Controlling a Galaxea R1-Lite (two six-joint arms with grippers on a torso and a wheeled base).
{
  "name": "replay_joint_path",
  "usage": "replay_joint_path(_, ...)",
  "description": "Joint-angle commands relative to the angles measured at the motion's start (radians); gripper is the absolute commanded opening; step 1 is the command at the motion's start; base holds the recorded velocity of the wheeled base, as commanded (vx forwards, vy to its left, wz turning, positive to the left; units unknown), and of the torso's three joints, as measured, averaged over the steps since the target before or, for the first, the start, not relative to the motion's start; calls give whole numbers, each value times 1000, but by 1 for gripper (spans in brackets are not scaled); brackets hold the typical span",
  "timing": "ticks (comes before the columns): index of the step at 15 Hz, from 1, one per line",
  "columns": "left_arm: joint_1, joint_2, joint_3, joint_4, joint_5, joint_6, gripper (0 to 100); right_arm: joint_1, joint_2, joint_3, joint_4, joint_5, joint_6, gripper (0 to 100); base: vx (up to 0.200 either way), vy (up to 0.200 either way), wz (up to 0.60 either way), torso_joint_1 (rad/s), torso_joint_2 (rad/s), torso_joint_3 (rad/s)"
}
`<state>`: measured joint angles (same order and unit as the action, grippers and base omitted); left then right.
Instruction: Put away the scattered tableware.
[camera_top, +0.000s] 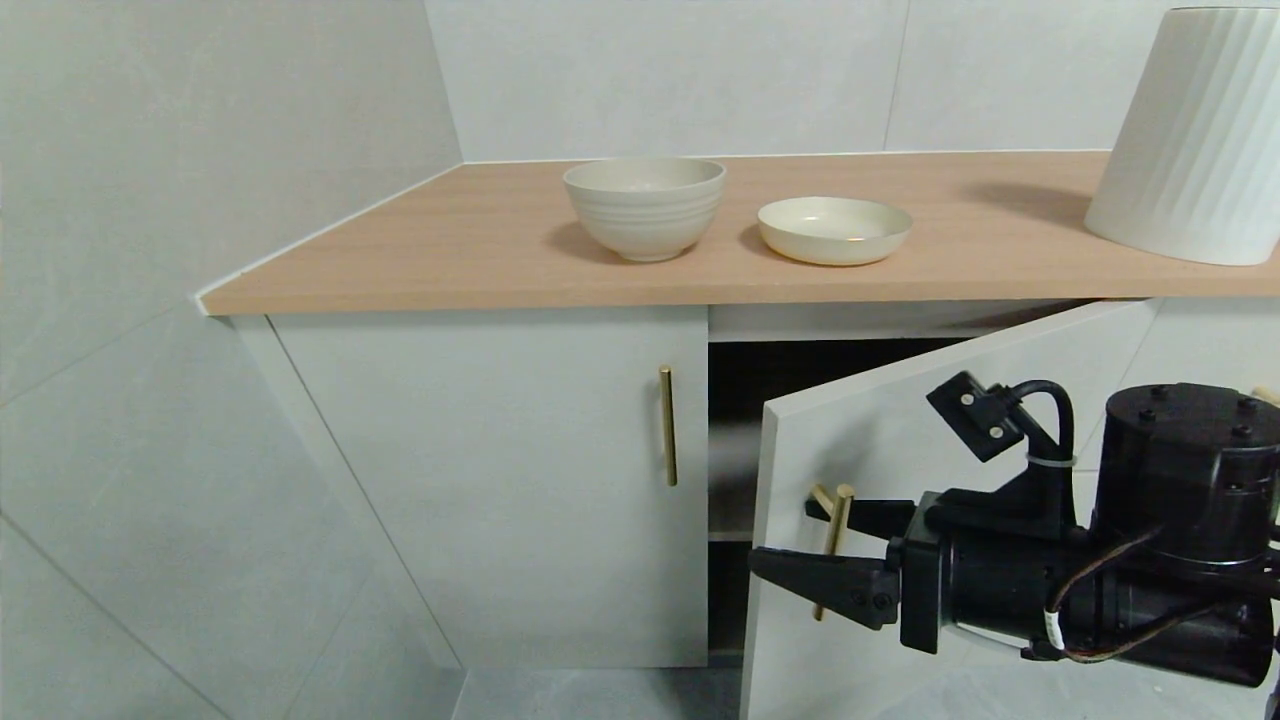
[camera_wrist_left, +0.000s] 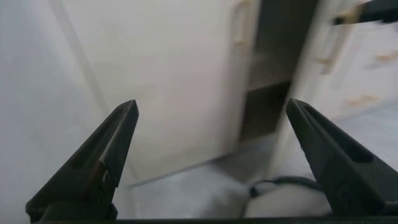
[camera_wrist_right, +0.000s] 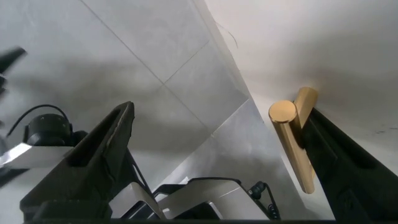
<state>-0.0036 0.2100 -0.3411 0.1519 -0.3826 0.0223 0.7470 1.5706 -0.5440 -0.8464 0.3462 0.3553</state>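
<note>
A ribbed cream bowl (camera_top: 645, 205) and a shallow cream dish (camera_top: 835, 230) stand side by side on the wooden countertop (camera_top: 450, 250). Below, the right cabinet door (camera_top: 880, 440) is swung partly open. My right gripper (camera_top: 815, 545) is open at that door's brass handle (camera_top: 833, 548). The handle (camera_wrist_right: 292, 140) lies between the fingers, close against one finger (camera_wrist_right: 339, 162). My left gripper (camera_wrist_left: 211, 104) is open and holds nothing, low in front of the cabinet and facing the closed left door (camera_wrist_left: 168, 81).
A tall white ribbed container (camera_top: 1195, 140) stands at the counter's right end. The closed left door (camera_top: 500, 480) has a brass handle (camera_top: 667, 425). A dark shelf space (camera_top: 735, 440) shows in the gap. A tiled wall (camera_top: 150, 350) closes the left side.
</note>
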Motion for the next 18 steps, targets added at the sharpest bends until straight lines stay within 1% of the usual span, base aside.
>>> replay_joint_path(1,-1,324,-184,5,-157,4,100,2,3,3,3,2,1,100,0,0,0,0,0,0)
replay_joint_path(2,-4,416,-237,5,-242,4,100,2,5,3,3,2,1,100,0,0,0,0,0,0)
replay_joint_path(3,-15,480,-269,3,-289,4,100,2,6,4,6,4,1,100,0,0,0,0,0,0)
replay_joint_path(4,-29,516,-285,1,-308,4,100,2,6,4,6,4,1,100,0,0,0,0,0,0)
replay_joint_path(5,-124,621,-314,-20,-312,-1,100,2,5,4,6,4,1,100,0,0,0,0,0,0)
replay_joint_path(6,-171,687,-315,-46,-309,-2,100,3,6,4,6,4,1,100,0,0,0,0,0,0)
replay_joint_path(8,-217,838,-309,-146,-302,-9,100,3,6,6,6,4,1,100,0,0,0,0,0,0)
replay_joint_path(9,-236,913,-300,-209,-300,-28,100,2,6,6,6,4,1,100,0,0,0,0,0,0)
replay_joint_path(10,-242,980,-285,-264,-300,-47,100,2,11,4,6,4,1,100,0,0,0,0,0,0)
replay_joint_path(12,-263,1125,-231,-407,-299,-53,100,2,28,4,4,4,2,100,0,0,0,0,0,0)
replay_joint_path(13,-272,1161,-214,-453,-297,-61,100,2,32,4,3,4,2,100,0,0,0,0,0,0)
replay_joint_path(14,-303,1264,-173,-589,-289,-104,100,2,34,4,1,4,2,100,0,0,0,0,0,0)
replay_joint_path(15,-309,1290,-165,-626,-279,-119,100,2,34,4,1,4,2,100,0,0,0,0,0,0)
replay_joint_path(16,-335,1359,-139,-744,-219,-168,100,2,35,4,1,4,4,100,0,0,0,0,0,0)
replay_joint_path(18,-394,1421,-96,-877,-136,-237,100,2,48,4,1,4,4,100,0,0,0,0,0,0)
